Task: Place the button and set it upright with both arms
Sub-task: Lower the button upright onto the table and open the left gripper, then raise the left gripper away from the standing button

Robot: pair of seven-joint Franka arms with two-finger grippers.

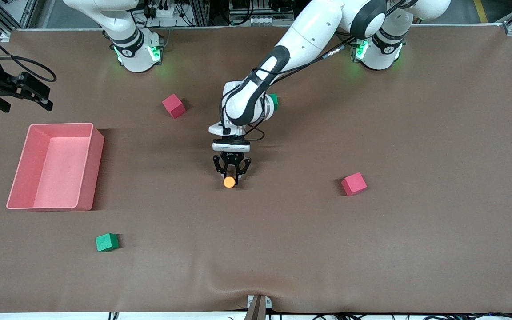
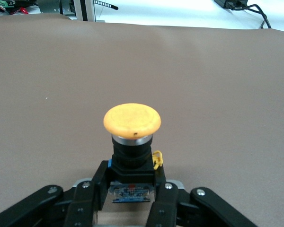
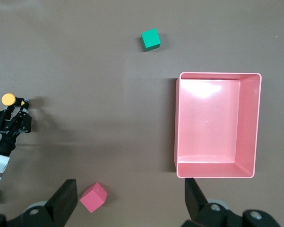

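The button has a round orange cap on a black body. In the left wrist view it stands upright, cap up, low over the brown mat near the table's middle. My left gripper is shut on its black body, one finger on each side. The button also shows in the right wrist view. My right gripper is open and empty, held high at the right arm's end of the table, above the pink bin. Its fingers are spread wide.
One red cube lies nearer the robots' bases and another toward the left arm's end. A green cube lies nearer the front camera than the bin. A second green cube is partly hidden by the left arm.
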